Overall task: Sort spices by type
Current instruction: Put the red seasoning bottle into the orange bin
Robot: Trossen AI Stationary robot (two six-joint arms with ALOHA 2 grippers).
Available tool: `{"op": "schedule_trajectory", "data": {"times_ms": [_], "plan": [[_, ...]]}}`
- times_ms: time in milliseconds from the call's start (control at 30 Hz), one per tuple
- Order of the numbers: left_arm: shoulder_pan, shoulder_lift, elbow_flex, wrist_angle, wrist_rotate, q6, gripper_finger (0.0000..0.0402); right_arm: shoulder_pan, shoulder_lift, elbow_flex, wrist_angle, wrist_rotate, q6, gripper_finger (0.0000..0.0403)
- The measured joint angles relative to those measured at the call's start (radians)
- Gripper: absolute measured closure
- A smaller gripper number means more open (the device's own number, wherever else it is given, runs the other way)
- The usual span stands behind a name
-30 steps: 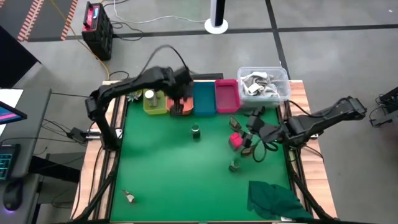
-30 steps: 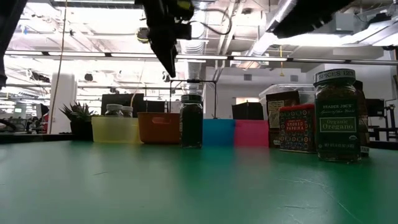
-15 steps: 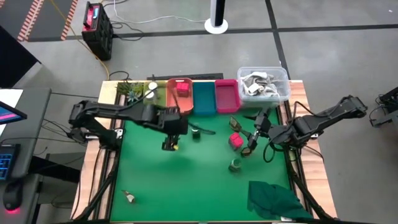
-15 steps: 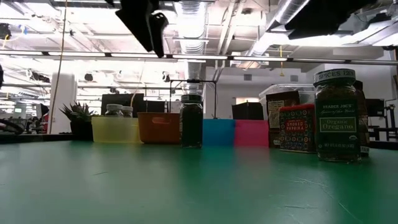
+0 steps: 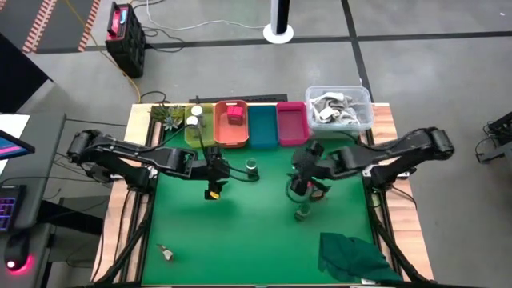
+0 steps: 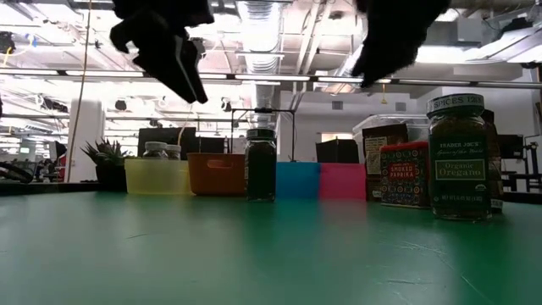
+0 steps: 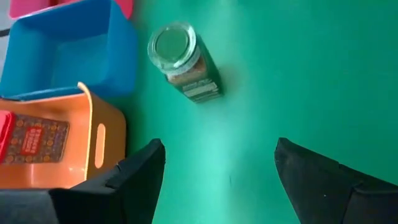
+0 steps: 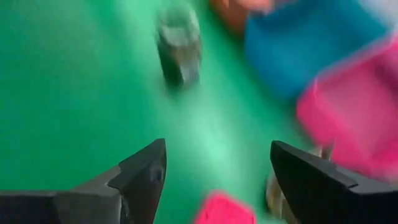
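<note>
Dark jar (image 5: pixel 251 167): upright on the green desk (image 5: pixel 224 232), just in front of the blue tray (image 5: pixel 262 126), near the left claw.
Red tin (image 5: pixel 235 114): lying in the orange tray (image 5: pixel 230 138); one type already placed.
Oregano jar (image 5: pixel 302 213): upright on the desk, just below the right claw; a red paprika tin (image 6: pixel 403 174) stands beside it in the low view.
Small item (image 5: pixel 166 254): alone near the desk's front-left corner, too small to identify.
Left claw (image 5: pixel 214 180): fingers spread, empty, hovering above the desk beside the dark jar.
Right claw (image 5: pixel 302 186): fingers spread, empty, above the cluster by the oregano jar.
Risk: both arms meet mid-desk; a reach for the dark jar could cross the other arm's path.
Risk: the jars stand close together; a descending finger could tip a neighbour.
</note>
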Motion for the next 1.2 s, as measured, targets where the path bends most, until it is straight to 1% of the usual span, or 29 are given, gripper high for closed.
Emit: {"op": "schedule_trajectory", "data": {"times_ms": [67,167,267,433,600,767,1000,1200], "plan": [[0.0,-0.016,-0.024,0.016,-0.016,-0.001,0.0111,-0.036,0.063,0.065,-0.139,-0.057,0.059,0.0089],[0.0,-0.039,-0.055,0.049,-0.033,-0.001,0.0111,-0.071,0.142,0.139,-0.3,-0.115,0.126,0.009],[0.0,-0.048,-0.063,0.053,-0.035,-0.009,0.0111,-0.08,0.187,0.184,-0.384,-0.195,0.175,0.009],[0.0,-0.048,-0.062,0.054,-0.035,-0.017,0.0111,-0.09,0.235,0.19,-0.42,-0.27,0.211,0.009],[0.0,-0.048,-0.062,0.056,-0.034,-0.027,0.0111,-0.092,0.291,0.19,-0.465,-0.288,0.232,0.009],[-0.004,-0.048,-0.066,0.076,-0.034,-0.08,0.0111,-0.092,0.331,0.19,-0.493,-0.304,0.237,0.009],[-0.034,-0.058,-0.196,0.248,-0.032,-0.104,0.0111,-0.092,0.335,0.19,-0.449,-0.304,0.225,0.009],[-0.036,-0.058,-0.229,0.25,-0.034,-0.145,0.0111,-0.099,0.337,0.19,-0.453,-0.308,0.212,0.009]]}}
